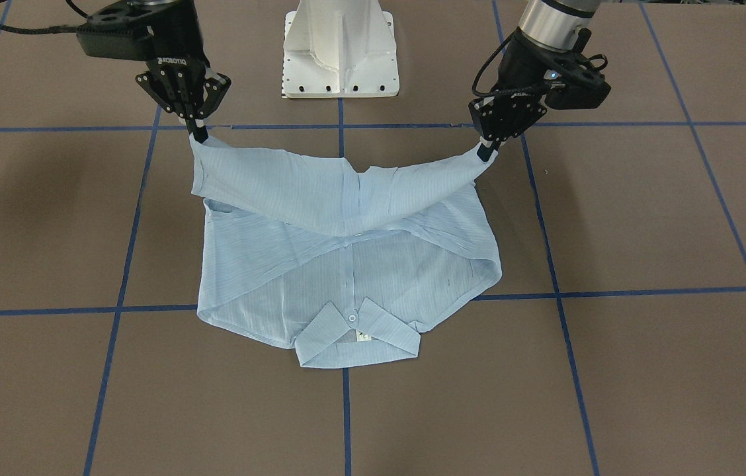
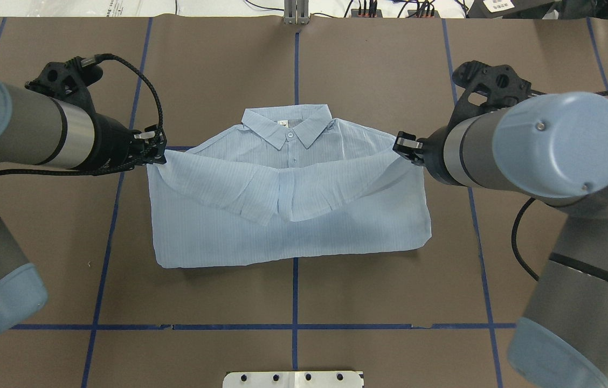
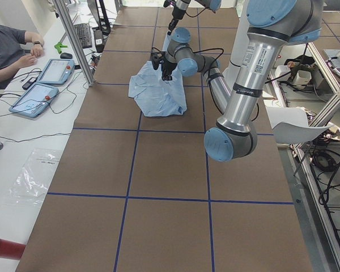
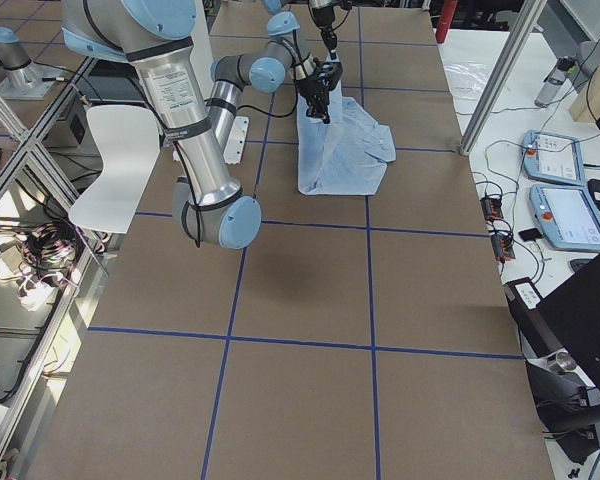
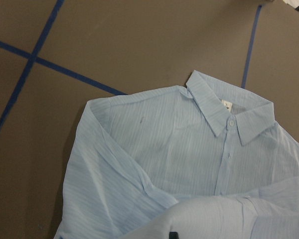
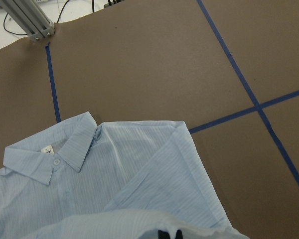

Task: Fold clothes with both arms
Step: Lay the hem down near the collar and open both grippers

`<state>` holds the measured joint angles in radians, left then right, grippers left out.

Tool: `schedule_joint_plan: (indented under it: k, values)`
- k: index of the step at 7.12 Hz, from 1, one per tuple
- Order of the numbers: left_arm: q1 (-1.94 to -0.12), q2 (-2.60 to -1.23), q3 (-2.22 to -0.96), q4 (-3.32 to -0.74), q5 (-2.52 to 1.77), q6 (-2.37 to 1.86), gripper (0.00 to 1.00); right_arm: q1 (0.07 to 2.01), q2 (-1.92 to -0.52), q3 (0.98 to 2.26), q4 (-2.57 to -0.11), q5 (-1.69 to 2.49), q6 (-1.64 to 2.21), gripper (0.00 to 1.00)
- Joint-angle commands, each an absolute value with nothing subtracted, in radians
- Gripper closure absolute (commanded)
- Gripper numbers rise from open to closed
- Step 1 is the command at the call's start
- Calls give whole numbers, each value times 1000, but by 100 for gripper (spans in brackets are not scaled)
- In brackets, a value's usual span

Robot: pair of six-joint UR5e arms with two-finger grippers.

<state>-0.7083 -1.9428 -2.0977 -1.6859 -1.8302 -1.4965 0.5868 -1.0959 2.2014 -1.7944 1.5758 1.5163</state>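
Over table, left hand and right hand point down, each pinching lifted shirt corner

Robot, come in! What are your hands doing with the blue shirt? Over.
Left gripper shut on shirt corner, right gripper shut on the other. Hem lifted, sagging between them, collar flat on table. Nothing seen in the way.

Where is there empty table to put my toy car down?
Bare table lies past the collar of the shirt and out to both sides. The middle is crowded: the left claw and right claw pinch its lifted edge.
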Motion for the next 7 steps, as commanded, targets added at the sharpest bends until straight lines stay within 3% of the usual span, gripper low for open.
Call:
schedule_joint_plan:
  k: [1, 2, 4, 7]
  values:
    - [-704, -2035, -1889, -1710, -1758, -1459, 100, 603, -1085, 1952, -1583, 1568, 1500, 100]
    - [-704, -2048, -1784, -1800, -1756, -1415, 100, 606, -1085, 1849, -1513, 1568, 1464, 100]
    - [-704, -2066, -1625, -1955, -1756, -1391, 100, 644, -1089, 1815, -1477, 1577, 1420, 100]
    - [-718, -2080, -1608, -1953, -1756, -1322, 100, 690, -1092, 1821, -1486, 1601, 1416, 100]
